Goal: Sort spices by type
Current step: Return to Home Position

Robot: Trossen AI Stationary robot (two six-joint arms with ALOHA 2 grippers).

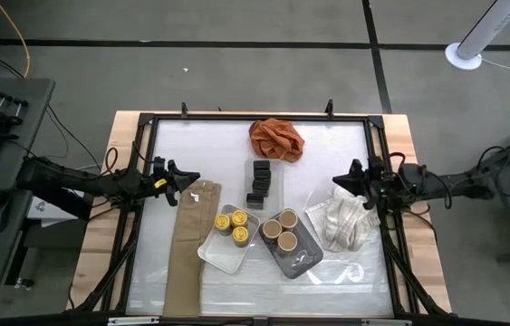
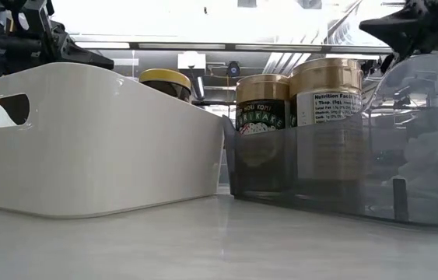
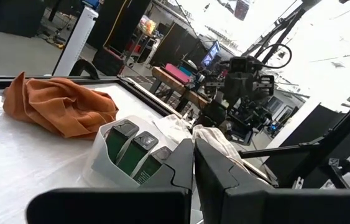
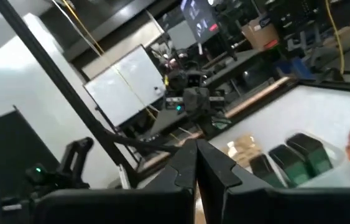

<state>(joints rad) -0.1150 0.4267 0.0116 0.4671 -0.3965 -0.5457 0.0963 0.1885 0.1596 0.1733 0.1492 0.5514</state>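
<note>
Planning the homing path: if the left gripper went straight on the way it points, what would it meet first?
Likely the white tray with the four black boxes, straight ahead of the left gripper; its height above them is unclear, so it might pass over.

- cloth (image 1: 275, 139): rusty orange, plain
- 4 little boxes (image 1: 259, 181): black, with green faces in the left wrist view
- 3 yellow-lid jars (image 1: 233, 225), in a white tray (image 1: 218, 256)
- 3 tan-lid jars (image 1: 280, 226), gold-ish lids, 1 label dark green, in a smoky grey tray (image 1: 307, 246)
- long strip (image 1: 187, 254): tan
- crumpled rag (image 1: 345, 222): white
</note>
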